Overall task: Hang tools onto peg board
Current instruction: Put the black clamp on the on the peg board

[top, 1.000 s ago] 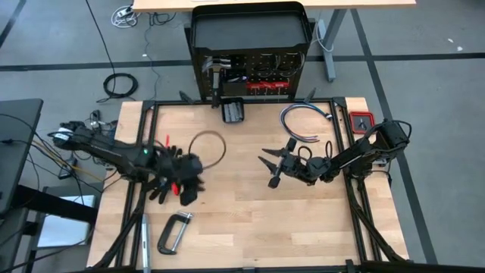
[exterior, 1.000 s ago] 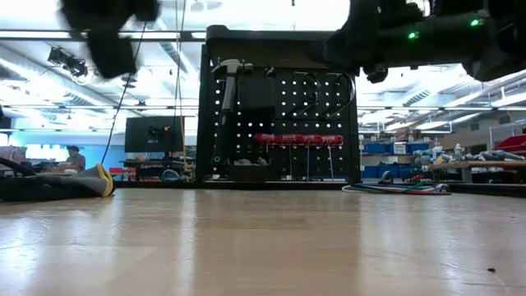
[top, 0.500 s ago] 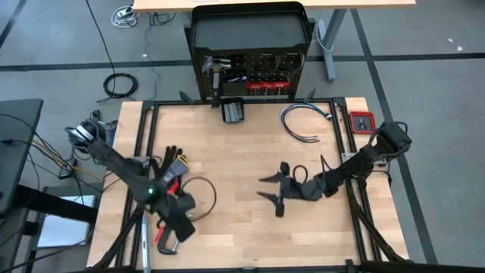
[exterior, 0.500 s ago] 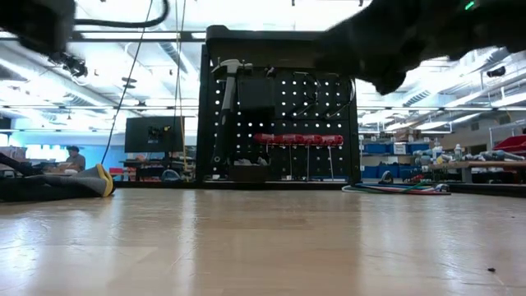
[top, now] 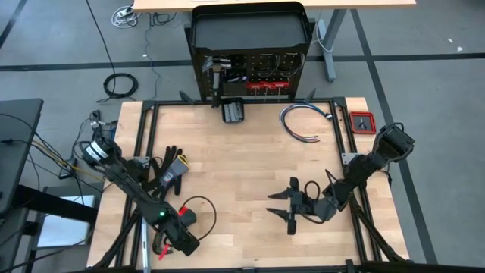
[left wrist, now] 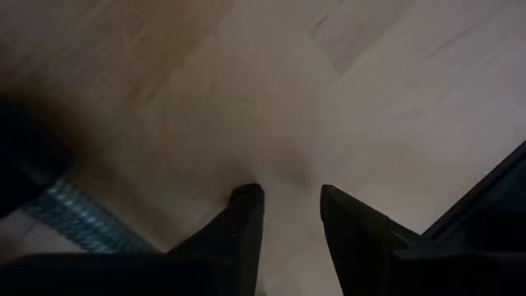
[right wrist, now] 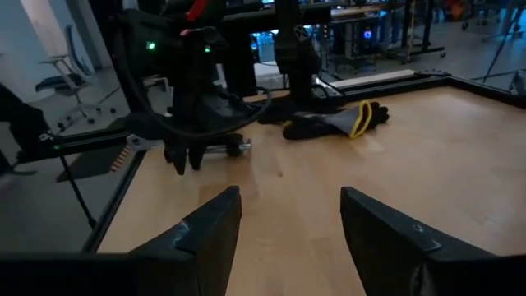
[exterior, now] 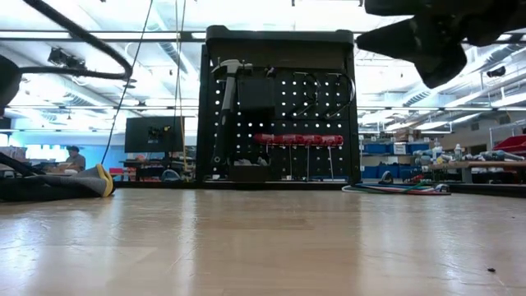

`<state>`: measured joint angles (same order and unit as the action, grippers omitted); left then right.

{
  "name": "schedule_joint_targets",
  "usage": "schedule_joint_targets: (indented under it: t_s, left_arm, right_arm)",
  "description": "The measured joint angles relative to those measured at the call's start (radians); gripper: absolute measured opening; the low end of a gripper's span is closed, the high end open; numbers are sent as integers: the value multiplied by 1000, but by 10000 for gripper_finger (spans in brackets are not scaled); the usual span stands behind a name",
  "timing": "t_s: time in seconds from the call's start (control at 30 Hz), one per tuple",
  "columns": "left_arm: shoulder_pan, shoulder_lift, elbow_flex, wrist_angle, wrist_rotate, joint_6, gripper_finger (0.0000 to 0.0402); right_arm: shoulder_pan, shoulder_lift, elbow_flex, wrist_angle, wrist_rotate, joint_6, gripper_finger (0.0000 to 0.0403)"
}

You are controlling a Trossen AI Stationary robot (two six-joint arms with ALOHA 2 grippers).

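The peg board (top: 250, 76) stands upright beyond the table's far edge, with a steel-headed hammer (exterior: 225, 82) and red-handled drivers (exterior: 297, 138) hanging on it. A grey C-clamp (right wrist: 228, 146) lies on the table near the front left corner. Its threaded screw (left wrist: 82, 218) shows just beside my left fingers. My left gripper (top: 182, 241) points down over that spot, open (left wrist: 292, 193), with only bare wood between its fingertips. My right gripper (top: 283, 209) hovers level above the table's near right part, open (right wrist: 289, 197) and holding nothing.
A black work glove (top: 168, 171) lies at the table's left. A small black box (top: 233, 111) sits at the far edge, below the board. Blue-white cables (top: 306, 121) and a red case (top: 362, 121) are at the far right. Bare wood spans the middle.
My left gripper has swung from beside the glove toward the table's near edge and sunk, rolling as it went, until it stands over the C-clamp. My right gripper has moved toward the near edge, staying above the table.
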<state>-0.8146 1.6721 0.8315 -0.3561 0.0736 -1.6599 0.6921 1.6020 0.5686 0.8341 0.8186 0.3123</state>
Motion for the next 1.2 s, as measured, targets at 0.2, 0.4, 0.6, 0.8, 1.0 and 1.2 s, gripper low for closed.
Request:
schedule_joint_targets:
  t_s: [0.2, 0.4, 0.6, 0.8, 1.0, 1.2]
  left_arm:
    - [3, 24, 94, -133, 7, 43, 131]
    - [2, 10, 267, -491, 27, 56, 131]
    - [5, 11, 245, -532, 99, 47, 131]
    - [8, 11, 174, -508, 171, 18, 132]
    - [10, 10, 105, -321, 161, 8, 132]
    - [11, 4, 48, -269, 146, -1, 132]
  right_arm:
    - [27, 0, 0, 2, 43, 10, 217]
    - [27, 0, 0, 1, 53, 4, 216]
    - [20, 0, 0, -3, 53, 0, 216]
    - [7, 0, 0, -13, 53, -1, 216]
    - [-8, 0, 0, -17, 53, -1, 216]
    - [-20, 0, 0, -20, 53, -1, 216]
